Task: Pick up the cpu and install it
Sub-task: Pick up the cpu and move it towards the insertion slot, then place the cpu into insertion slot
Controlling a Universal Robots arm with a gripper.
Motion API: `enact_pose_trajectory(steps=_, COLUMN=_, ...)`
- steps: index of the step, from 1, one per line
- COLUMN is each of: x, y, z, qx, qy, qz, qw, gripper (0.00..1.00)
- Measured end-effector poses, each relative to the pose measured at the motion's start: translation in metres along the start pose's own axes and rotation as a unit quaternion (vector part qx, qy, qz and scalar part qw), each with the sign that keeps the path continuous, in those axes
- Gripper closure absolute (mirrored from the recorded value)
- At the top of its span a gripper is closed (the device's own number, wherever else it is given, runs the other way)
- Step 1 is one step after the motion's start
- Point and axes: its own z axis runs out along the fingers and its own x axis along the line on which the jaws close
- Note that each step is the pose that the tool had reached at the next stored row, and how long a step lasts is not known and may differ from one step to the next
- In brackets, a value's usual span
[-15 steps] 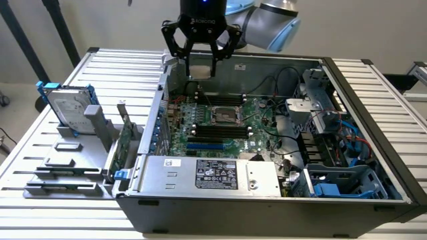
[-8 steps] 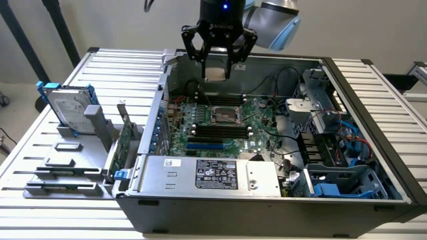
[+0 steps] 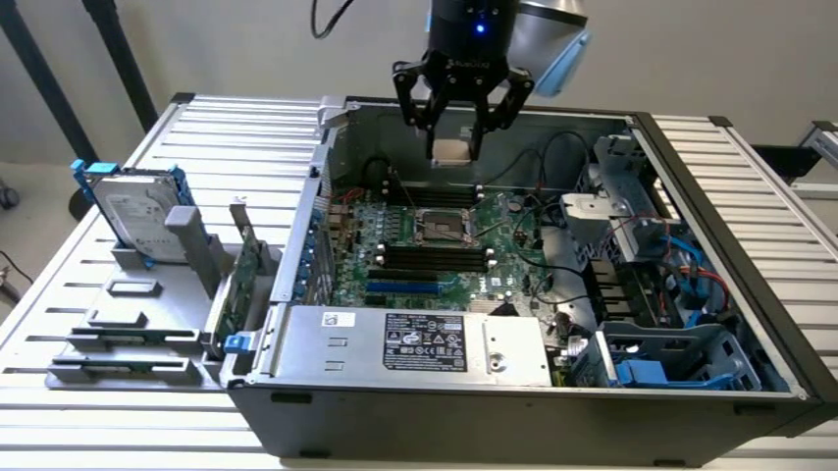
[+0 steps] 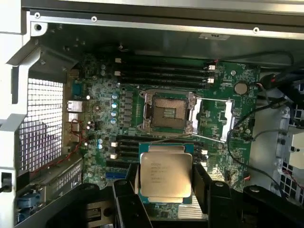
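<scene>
**Silver-lidded cpu hanging above the open socket**

Exterior view: I am holding the cpu [image 3: 450, 153] in the gripper [image 3: 453, 145], its jaws standing wide and pinching opposite edges. The chip is hanging high over the tower case [image 3: 733, 245], above the CPU socket [image 3: 442, 228].

Wrist view: the cpu [image 4: 166, 175] is lying flat between the fingers [image 4: 199, 183], lid facing the camera. Its edges are running parallel to the socket [image 4: 168, 111] frame. It is looking near square, so I am calling no long axis. I am judging that level carrying and matched corners matter most, with no pressing.

cpu [image 4: 165, 175] print illegible, arm [image 3: 474, 25] cropped above
</scene>
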Motion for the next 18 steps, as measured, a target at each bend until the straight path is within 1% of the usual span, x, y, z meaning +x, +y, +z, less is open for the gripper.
enact_pose_trajectory(steps=9, x=-0.003, y=0.0184, z=0.0164, qx=-0.0001, qy=0.0000, qz=0.003, qw=1.0000, gripper=0.45)
enact_pose_trajectory(steps=18, x=-0.004, y=0.0246, z=0.0327, qx=-0.0006, qy=0.0001, qz=0.026, qw=0.9997, gripper=0.45)
